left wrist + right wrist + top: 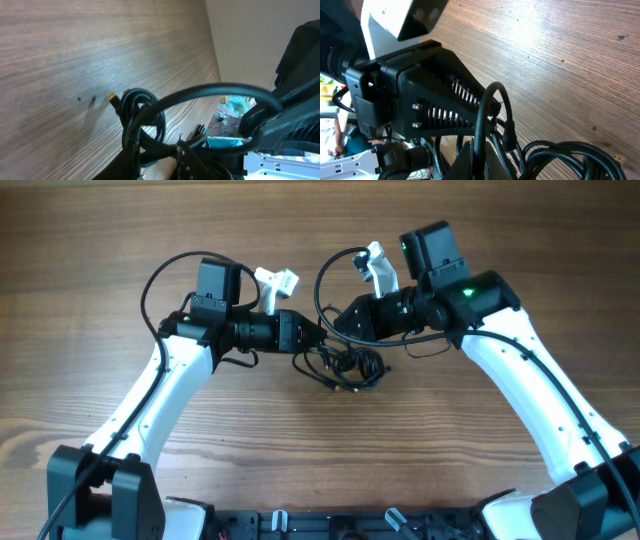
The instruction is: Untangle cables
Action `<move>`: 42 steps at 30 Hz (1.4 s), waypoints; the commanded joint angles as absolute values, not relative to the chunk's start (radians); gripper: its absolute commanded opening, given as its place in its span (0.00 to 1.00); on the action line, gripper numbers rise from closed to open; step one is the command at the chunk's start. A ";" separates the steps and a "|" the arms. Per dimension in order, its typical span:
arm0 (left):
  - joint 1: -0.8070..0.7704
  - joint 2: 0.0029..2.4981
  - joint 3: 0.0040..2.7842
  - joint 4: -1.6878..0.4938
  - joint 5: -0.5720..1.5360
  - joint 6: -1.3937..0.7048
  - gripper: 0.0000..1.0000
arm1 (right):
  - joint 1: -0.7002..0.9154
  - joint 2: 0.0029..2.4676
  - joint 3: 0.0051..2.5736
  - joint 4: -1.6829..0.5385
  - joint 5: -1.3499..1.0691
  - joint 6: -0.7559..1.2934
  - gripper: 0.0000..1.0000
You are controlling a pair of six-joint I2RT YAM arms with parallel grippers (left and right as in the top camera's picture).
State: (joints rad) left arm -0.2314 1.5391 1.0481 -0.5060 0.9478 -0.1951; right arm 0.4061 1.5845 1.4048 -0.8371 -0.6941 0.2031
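The cables (pixel 350 367) are a black knotted bundle held up above the wood table, between my two grippers. My left gripper (pixel 322 335) reaches in from the left. In its wrist view the left gripper (pixel 159 152) is part open around strands of the cables, with a coil (pixel 142 112) and a gold plug tip (pixel 111 96) lying beyond it. My right gripper (pixel 337 323) comes from the right, its tip close to the left one. In its own view the right gripper (pixel 482 157) is shut on one cable strand (pixel 487 107), which arcs up and over to a black plug (pixel 510 135). More coils (pixel 570 155) lie to the right.
The left gripper's black ribbed finger (pixel 430 95) stands right beside the right gripper's jaws. A thicker black arm wire (pixel 322 275) loops above the right wrist. Bare wooden table (pixel 330 450) lies below the bundle.
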 commanded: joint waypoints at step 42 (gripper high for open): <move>-0.268 1.538 1.051 -0.434 0.681 -0.580 0.04 | 0.389 1.479 1.415 -0.666 -0.815 0.235 0.04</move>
